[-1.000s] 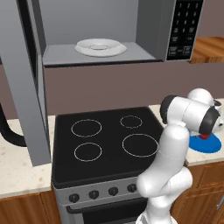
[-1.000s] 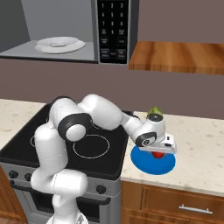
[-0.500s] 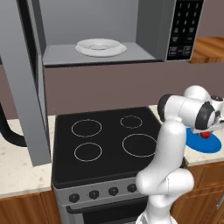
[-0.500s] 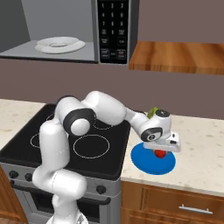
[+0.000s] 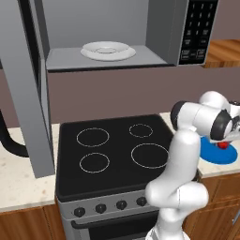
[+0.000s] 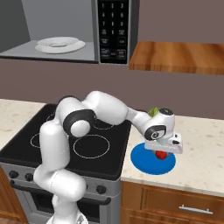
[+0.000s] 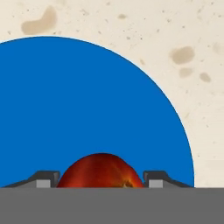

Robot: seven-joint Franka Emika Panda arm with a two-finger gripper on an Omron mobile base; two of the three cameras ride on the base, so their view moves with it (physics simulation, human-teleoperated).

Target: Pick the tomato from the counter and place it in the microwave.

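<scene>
The tomato (image 7: 100, 170), a glossy red ball, rests on a blue plate (image 7: 87, 100) on the beige counter (image 7: 175, 26) right of the stove. My gripper (image 7: 100, 180) is low over the plate, closed on the tomato, with one fingertip against each side. From the right base the tomato (image 6: 162, 154) peeks out under the hand, and the gripper (image 6: 162, 152) hangs just above the blue plate (image 6: 148, 162). The microwave (image 5: 117, 33) stands open above the stove with a white plate (image 5: 108, 49) inside. The left base view shows the tomato (image 5: 224, 145) past the wrist.
The microwave door (image 5: 23, 93) swings out at the left, reaching down to the counter. A black stovetop (image 5: 112, 150) lies below the microwave. A light-green lumpy object (image 6: 153, 112) sits behind the hand. A wooden shelf (image 6: 179, 57) overhangs the counter (image 6: 201, 148).
The hand has shifted right and sunk lower onto the blue plate, so its fingers now flank the tomato. The tomato has shifted slightly right; the plate has not moved.
</scene>
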